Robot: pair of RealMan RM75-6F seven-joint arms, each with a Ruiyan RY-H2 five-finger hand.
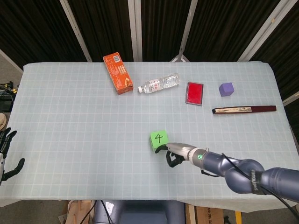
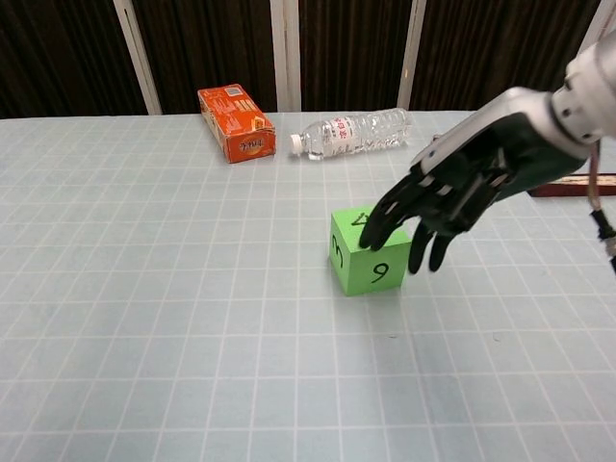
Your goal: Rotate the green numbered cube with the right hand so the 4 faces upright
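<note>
The green numbered cube [image 1: 158,139] [image 2: 363,257] sits on the table near its front middle. A black 4 shows on its top face; the chest view shows a 3 on its left face and a 9 or 6 on the near face. My right hand [image 1: 174,154] [image 2: 449,200] hovers at the cube's right side, fingers spread and pointing down-left, holding nothing. Its fingertips overlap the cube's top right corner in the chest view; whether they touch it I cannot tell. My left hand [image 1: 6,154] hangs off the table's left edge, dark fingers apart.
Along the far side lie an orange box [image 1: 117,73], a clear water bottle [image 1: 160,83], a red flat case [image 1: 195,93], a purple cube [image 1: 226,89] and a long dark red strip [image 1: 244,109]. A cable [image 2: 603,236] dangles from my right wrist.
</note>
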